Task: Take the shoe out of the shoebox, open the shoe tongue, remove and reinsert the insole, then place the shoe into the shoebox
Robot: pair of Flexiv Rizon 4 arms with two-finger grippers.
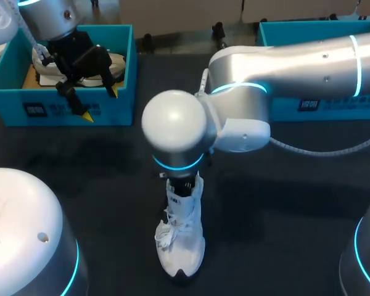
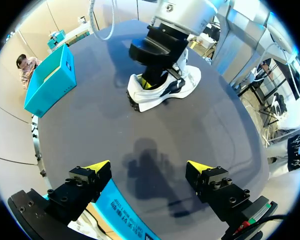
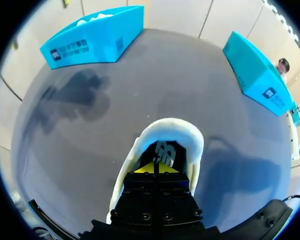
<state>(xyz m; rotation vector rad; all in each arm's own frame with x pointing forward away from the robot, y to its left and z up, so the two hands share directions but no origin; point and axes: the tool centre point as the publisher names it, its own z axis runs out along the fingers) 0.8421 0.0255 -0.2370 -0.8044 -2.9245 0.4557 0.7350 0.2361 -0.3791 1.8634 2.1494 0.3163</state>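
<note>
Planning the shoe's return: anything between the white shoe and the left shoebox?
Nothing lies on the table between the white shoe and left shoebox, but the left end effector hangs open over it, and another shoe sits inside.

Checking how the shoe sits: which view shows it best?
Left wrist view: the shoe stands upright, side-on, right gripper in its opening. Head view gives toe and laces; the right arm hides the heel. Right wrist view shows only the opening.

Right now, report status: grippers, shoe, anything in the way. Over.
Left gripper open, over left shoebox. Right gripper shut, down inside white sneaker on table. Another shoe in that shoebox.
</note>
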